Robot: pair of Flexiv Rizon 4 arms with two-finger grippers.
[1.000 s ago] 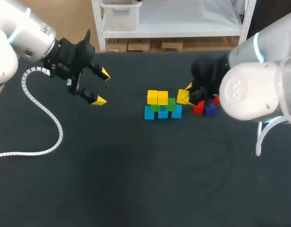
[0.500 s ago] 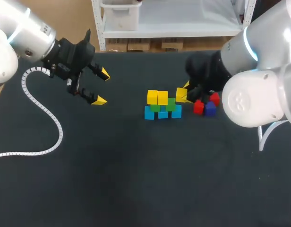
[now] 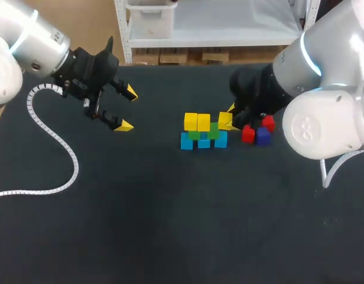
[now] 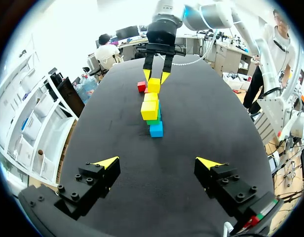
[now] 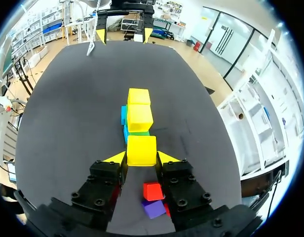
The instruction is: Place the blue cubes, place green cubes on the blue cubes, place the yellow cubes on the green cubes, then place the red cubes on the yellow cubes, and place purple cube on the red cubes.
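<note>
Three blue cubes (image 3: pixel 204 142) lie in a row mid-table with two green cubes (image 3: pixel 213 131) on them and two yellow cubes (image 3: pixel 197 122) on top at the row's left. My right gripper (image 3: pixel 229 118) (image 5: pixel 141 157) is shut on a third yellow cube (image 3: pixel 225 120) (image 5: pixel 141 150), held just right of the stack at the height of the top yellow cubes. Two red cubes (image 3: pixel 247 135) and a purple cube (image 3: pixel 263 136) lie on the table under that arm. My left gripper (image 3: pixel 127 109) (image 4: pixel 157 163) hangs open and empty, far left of the stack (image 4: pixel 152 111).
A white coiled cable (image 3: pixel 52 142) runs from my left arm across the table's left side. The red cubes (image 5: pixel 152 190) and purple cube (image 5: pixel 153 207) lie to the right of my right gripper's fingertips.
My right gripper has carried the yellow cube a little to the left, closer to the stack. The left arm has stayed still.
</note>
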